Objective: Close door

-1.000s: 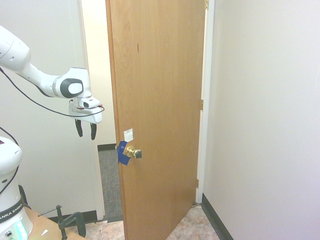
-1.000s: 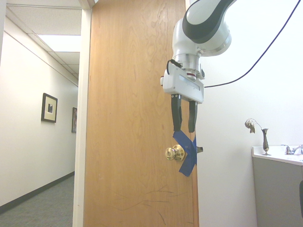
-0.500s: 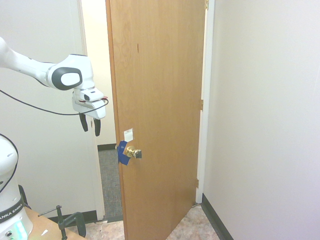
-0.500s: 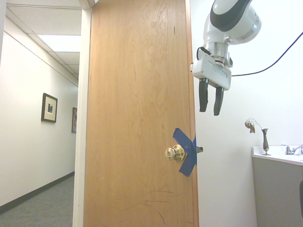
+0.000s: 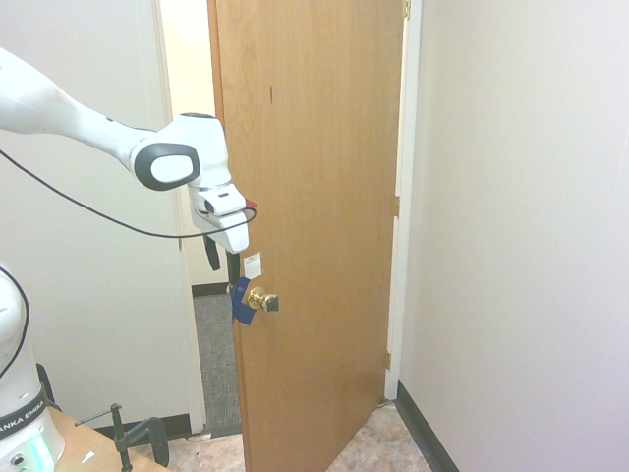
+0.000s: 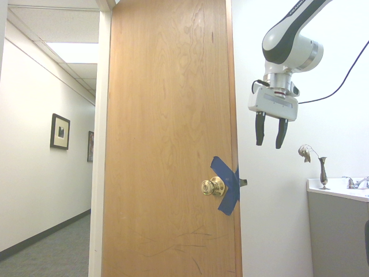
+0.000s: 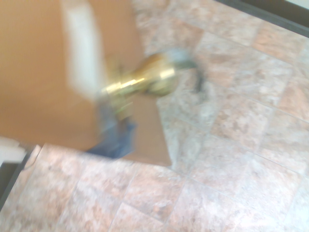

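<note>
Since a second ago, my arm has swung toward the door; in the first exterior view the gripper now sits right at the door's free edge, just above the knob, where before it hung well off to the side by the wall. From the opposite camera the gripper has gone from overlapping the door face to hanging clear of the edge, higher than the knob and in front of the white wall.

I see the fingers pointing down with a small gap between them, spread and pinching nothing. They don't touch the door edge, I can tell from the opposite camera.

I see the door standing partly open, swung into the room, with a hallway visible past it and a framed picture on its wall. Blue tape crosses the latch edge beside the knob. On the room side a small white sticker sits just above the knob, and a small dark mark shows high on the wood.

My wrist camera is blurred, but I make out the brass knob, blue tape beneath it and the tiled floor below.
</note>
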